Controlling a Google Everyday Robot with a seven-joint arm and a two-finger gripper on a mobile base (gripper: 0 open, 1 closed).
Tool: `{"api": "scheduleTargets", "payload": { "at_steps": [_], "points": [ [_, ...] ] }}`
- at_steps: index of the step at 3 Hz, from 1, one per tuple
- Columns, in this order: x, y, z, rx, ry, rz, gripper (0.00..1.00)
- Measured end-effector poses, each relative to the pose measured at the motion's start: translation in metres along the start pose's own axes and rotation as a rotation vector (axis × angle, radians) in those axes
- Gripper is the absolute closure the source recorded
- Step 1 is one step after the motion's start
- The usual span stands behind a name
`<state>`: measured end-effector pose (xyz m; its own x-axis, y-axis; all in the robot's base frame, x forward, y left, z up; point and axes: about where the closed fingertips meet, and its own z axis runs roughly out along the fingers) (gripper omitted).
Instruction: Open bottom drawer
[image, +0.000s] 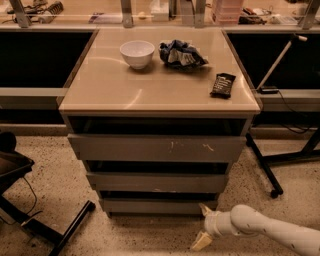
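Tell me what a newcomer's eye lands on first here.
The tan-topped cabinet fills the centre, carrying a white bowl, a crumpled bag and a dark packet. At lower right, the robot's gripper hovers with jaws spread, by the right end of the bottom drawer.

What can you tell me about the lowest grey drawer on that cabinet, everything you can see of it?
The lowest grey flat-fronted drawer is the narrowest-looking of three stacked fronts, plain, handleless and unmarked. It sits level just above the speckled floor, with a dark gap above it. None of its inside shows, so it looks shut. The robot's white pincer, open, is by its right end; contact cannot be told.
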<state>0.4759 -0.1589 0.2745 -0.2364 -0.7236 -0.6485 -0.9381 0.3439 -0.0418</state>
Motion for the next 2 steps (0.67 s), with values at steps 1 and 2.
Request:
{"api": "scheduleTargets", "payload": {
  "at_steps": [1, 2],
  "points": [
    [0.000, 0.002, 0.000, -0.003, 0.000, 0.000, 0.00],
    [0.002, -0.015, 0.017, 0.011, -0.047, 0.027, 0.00]
  ]
}}
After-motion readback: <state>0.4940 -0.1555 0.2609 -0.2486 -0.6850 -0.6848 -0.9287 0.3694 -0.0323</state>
